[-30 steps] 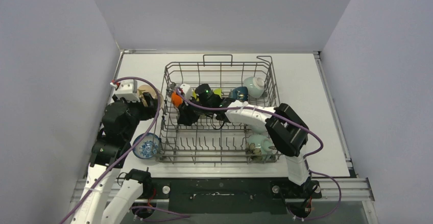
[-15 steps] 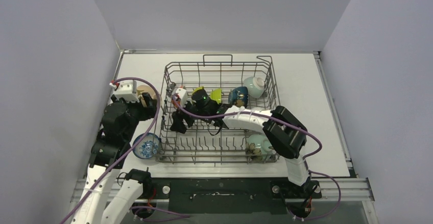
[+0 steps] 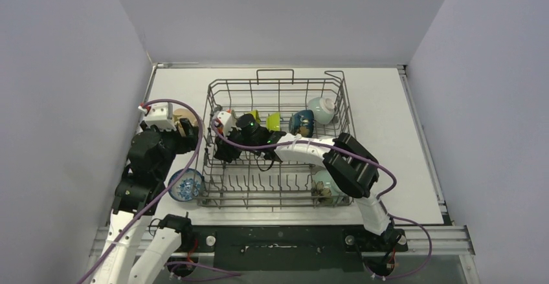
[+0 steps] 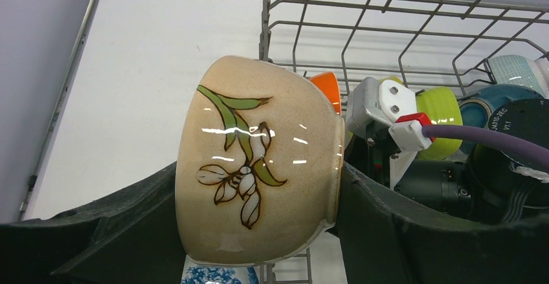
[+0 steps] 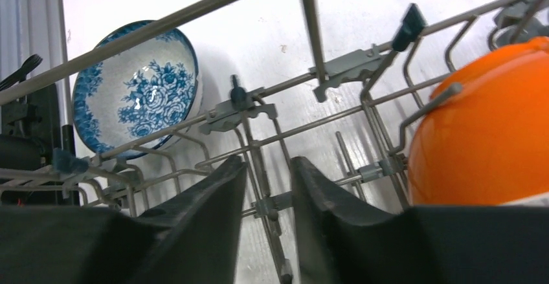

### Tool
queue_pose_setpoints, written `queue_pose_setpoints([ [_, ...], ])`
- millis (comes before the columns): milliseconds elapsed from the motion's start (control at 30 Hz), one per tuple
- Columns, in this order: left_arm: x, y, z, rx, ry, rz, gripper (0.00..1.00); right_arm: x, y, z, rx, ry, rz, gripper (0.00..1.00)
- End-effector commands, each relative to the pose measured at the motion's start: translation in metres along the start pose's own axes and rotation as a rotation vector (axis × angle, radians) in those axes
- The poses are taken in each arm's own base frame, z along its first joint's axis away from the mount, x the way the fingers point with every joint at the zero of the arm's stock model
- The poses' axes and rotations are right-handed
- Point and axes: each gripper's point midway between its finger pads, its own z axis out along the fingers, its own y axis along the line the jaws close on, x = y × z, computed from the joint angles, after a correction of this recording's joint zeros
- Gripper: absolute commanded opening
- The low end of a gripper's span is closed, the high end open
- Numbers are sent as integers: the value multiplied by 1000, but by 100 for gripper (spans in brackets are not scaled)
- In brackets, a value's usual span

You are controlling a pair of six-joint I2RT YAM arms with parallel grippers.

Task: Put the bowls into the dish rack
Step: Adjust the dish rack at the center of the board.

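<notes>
Left end effector (image 4: 259, 184) clamps a beige flowered bowl (image 4: 256, 135) just outside the dish rack (image 3: 246, 81). Right end effector (image 5: 268, 187), narrowly apart and empty, sits low inside it beside an orange bowl (image 5: 479, 142). A blue-patterned bowl (image 5: 136, 90) lies on the white surface (image 3: 382, 103); grey walls (image 3: 272, 12) surround.

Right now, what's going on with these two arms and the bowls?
Two robot arms are loading bowls into the dish rack. The left gripper holds a beige flowered bowl just outside the rack's left side. The right gripper is down inside the rack beside an orange bowl, jaws slightly apart and empty. A blue-patterned bowl waits on the table.
</notes>
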Motion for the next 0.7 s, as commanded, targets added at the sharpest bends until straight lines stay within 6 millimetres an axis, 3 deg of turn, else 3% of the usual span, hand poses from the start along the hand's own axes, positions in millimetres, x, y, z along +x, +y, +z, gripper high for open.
queue_pose_setpoints([
  [0,-58,-6,-14,21,-184,-31,0,-22,30,10,-69,-55,-45,22],
  [100,-56,-4,-13,9,-175,-35,0,-19,32,9,-29,-47,-94,6],
  [400,-47,-5,-7,3,-127,-52,0,-8,29,-1,178,-11,-290,5],
  [667,-40,-3,-5,-7,-105,-58,0,7,39,-6,340,38,-494,5],
])
